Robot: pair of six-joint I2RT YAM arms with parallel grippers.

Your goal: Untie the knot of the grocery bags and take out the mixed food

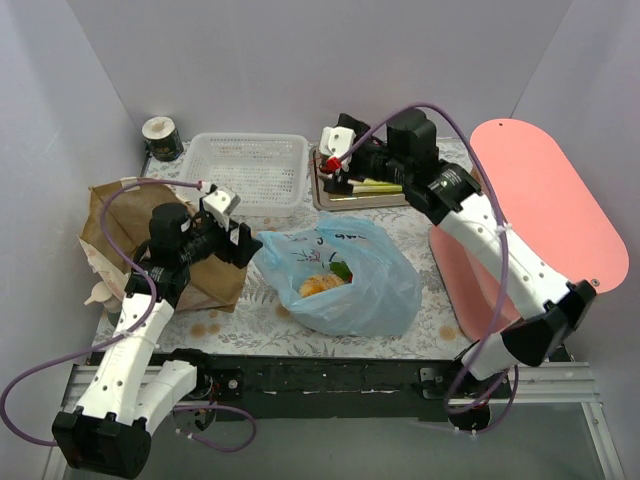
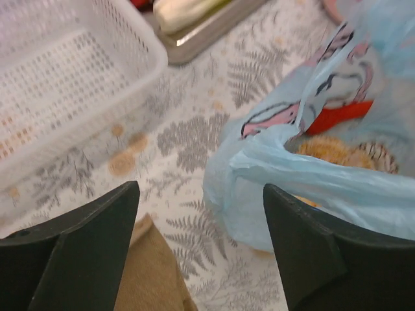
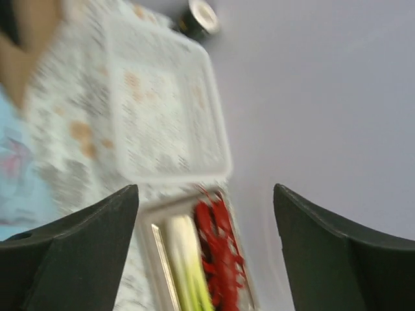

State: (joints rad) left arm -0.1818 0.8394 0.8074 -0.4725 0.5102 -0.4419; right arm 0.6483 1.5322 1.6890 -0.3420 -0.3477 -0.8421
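Note:
The light-blue plastic bag point(image 1: 345, 275) lies open at the table's middle, with orange food point(image 1: 322, 286) and a green piece inside. In the left wrist view its rim point(image 2: 305, 165) shows with a red piece and orange food behind it. The brown paper bag point(image 1: 150, 250) stands at the left under my left arm. My left gripper point(image 1: 232, 232) is open and empty, between the two bags. My right gripper point(image 1: 335, 150) is open and empty above a metal tray point(image 1: 322, 193). The red lobster point(image 3: 220, 256) and the leek point(image 3: 185, 259) lie in that tray.
A white slotted basket point(image 1: 250, 170) stands at the back middle, left of the tray. A dark can point(image 1: 161, 139) with a pale top is at the back left corner. A pink board point(image 1: 545, 210) leans at the right. Walls close in on three sides.

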